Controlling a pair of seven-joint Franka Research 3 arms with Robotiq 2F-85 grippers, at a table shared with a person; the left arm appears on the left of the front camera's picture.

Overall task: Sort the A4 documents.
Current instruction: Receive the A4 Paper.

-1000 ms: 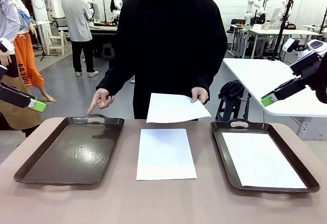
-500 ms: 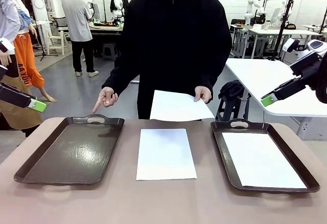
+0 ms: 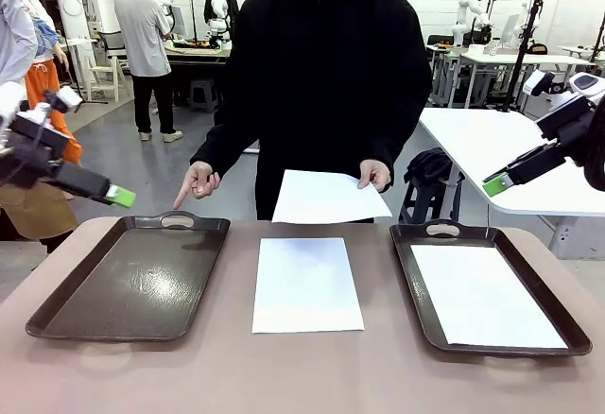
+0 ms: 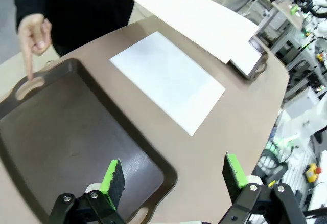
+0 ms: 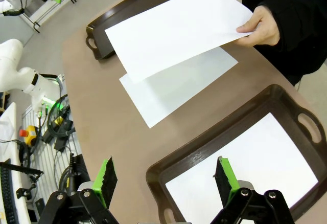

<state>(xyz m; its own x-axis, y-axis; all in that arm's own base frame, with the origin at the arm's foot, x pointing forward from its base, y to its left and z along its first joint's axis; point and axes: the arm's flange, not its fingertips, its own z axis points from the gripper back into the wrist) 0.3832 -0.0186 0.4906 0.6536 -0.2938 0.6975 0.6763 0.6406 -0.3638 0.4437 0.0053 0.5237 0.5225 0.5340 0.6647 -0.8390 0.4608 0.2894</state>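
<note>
We hover both released, left gripper point(image 3: 121, 196) above the rim of the left tray point(image 3: 77, 277), right gripper point(image 3: 495, 185) well clear above the right tray point(image 3: 477, 232).

- Front camera: at the table's point(image 3: 189, 376) near edge, facing 12 o'clock toward the person point(image 3: 321, 74).
- Left wrist camera: above 9 o'clock, looking down on the left tray point(image 4: 66, 132).
- Right wrist camera: above 3 o'clock, high over the right tray point(image 5: 204, 146).
- All share the middle sheet point(image 3: 307, 284).
</note>
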